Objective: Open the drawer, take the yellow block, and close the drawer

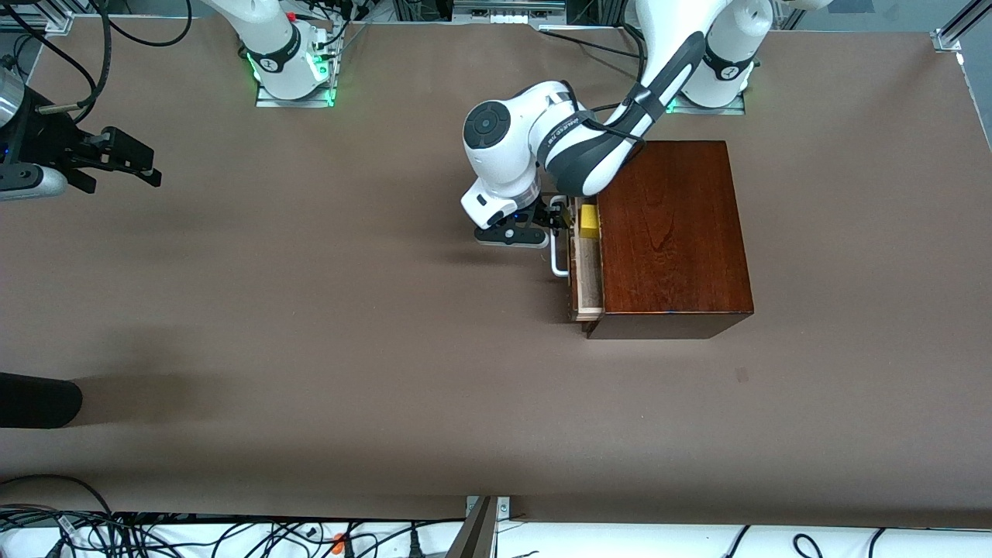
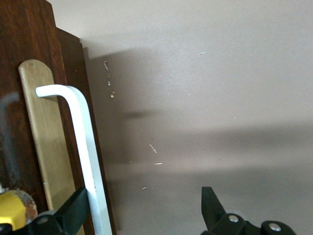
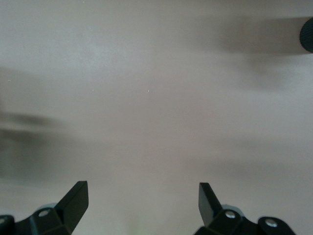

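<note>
Slightly open, the drawer [image 1: 587, 267] showed the yellow block [image 1: 589, 220] inside, just beside the left gripper [image 1: 555, 219], whose spread fingers straddled the white handle [image 2: 83, 147]. Over the table's [image 1: 310, 349] right-arm edge, the right gripper [image 1: 132, 164] waited, fingers apart.

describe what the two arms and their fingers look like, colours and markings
Both are glossy white Franka arms with dark grey joint bands; the bases glow green. The left arm has a round black-ringed joint cap, a black cable along its link, and a left gripper with black, wedge-shaped fingers fixed by silver screws. The right gripper has the same black fingers.
</note>
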`<control>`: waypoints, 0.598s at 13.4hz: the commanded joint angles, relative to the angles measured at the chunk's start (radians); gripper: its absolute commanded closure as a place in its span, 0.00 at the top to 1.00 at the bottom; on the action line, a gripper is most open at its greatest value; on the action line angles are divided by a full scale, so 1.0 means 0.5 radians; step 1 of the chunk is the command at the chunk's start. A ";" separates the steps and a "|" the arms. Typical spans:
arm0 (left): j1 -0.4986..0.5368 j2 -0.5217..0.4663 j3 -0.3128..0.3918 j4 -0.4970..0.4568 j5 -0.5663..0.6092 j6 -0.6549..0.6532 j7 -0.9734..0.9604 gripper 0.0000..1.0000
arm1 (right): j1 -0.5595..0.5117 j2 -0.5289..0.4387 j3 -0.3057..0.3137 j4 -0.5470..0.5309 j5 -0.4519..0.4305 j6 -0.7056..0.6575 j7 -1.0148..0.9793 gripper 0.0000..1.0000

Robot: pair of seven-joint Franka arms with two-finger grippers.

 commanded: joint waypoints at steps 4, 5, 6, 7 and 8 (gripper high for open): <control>-0.083 0.150 -0.007 0.189 -0.178 0.194 0.005 1.00 | -0.008 0.011 0.005 0.035 0.003 -0.007 0.003 1.00; -0.083 0.150 -0.007 0.207 -0.178 0.194 0.001 1.00 | -0.008 0.011 0.005 0.035 0.003 -0.007 0.003 1.00; -0.083 0.150 -0.007 0.211 -0.178 0.194 0.001 1.00 | -0.008 0.011 0.005 0.035 0.003 -0.007 0.003 1.00; -0.083 0.150 -0.007 0.211 -0.181 0.194 0.005 1.00 | -0.008 0.011 0.005 0.035 0.003 -0.004 0.003 1.00; -0.083 0.150 -0.007 0.211 -0.194 0.194 0.005 1.00 | -0.008 0.011 0.005 0.035 0.003 -0.007 0.003 1.00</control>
